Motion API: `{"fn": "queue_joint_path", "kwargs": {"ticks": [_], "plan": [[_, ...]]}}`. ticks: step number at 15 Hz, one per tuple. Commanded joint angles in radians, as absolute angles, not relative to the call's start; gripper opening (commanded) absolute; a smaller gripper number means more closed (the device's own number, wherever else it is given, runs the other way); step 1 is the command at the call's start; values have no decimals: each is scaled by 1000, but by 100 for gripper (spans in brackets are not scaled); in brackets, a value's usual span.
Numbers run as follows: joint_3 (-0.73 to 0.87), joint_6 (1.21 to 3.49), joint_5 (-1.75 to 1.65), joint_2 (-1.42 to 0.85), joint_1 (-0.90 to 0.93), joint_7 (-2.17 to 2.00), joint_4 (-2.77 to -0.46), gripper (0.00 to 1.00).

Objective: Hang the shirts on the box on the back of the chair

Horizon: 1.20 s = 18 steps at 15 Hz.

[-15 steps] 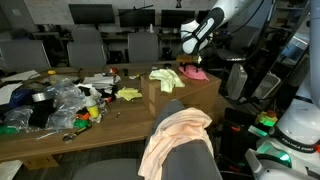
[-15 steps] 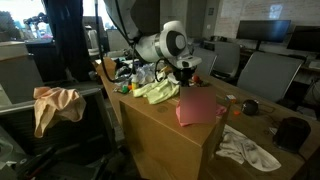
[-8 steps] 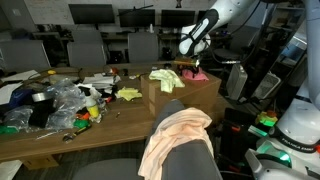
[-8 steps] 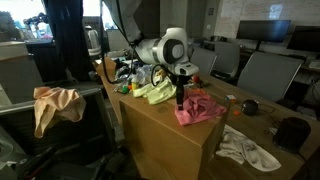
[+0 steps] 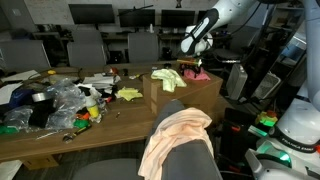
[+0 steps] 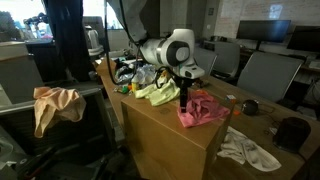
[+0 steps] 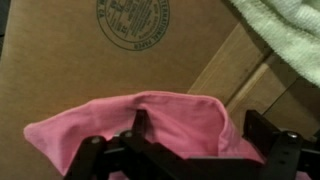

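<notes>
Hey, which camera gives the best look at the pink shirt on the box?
The wrist view: the pink shirt fills the lower frame, folds clear, on the box. In both exterior views it is far smaller: a crumpled heap, a tiny patch.

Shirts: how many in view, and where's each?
3. Peach-orange shirt is draped over the chair back. Pink shirt lies on the box, under the gripper. Yellow-green shirt lies on the box beside it. Table clutter could hide more.
</notes>
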State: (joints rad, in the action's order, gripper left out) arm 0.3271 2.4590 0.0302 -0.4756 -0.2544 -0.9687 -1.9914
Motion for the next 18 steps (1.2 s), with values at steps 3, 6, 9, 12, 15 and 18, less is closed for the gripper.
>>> {"fn": "queue_joint_path", "kwargs": {"ticks": [3,6,9,12,15,18], "plan": [[340,2462,42,-492,-252,-935,-1971,69],[341,2462,33,-478,-242,-936,-1972,46],[346,2464,22,-460,-231,-940,-1980,23],[355,2463,4,-430,-215,-949,-1994,0],[353,2461,-7,-370,-199,-936,-2029,0],[344,2463,-18,-279,-181,-905,-2084,1]]}}
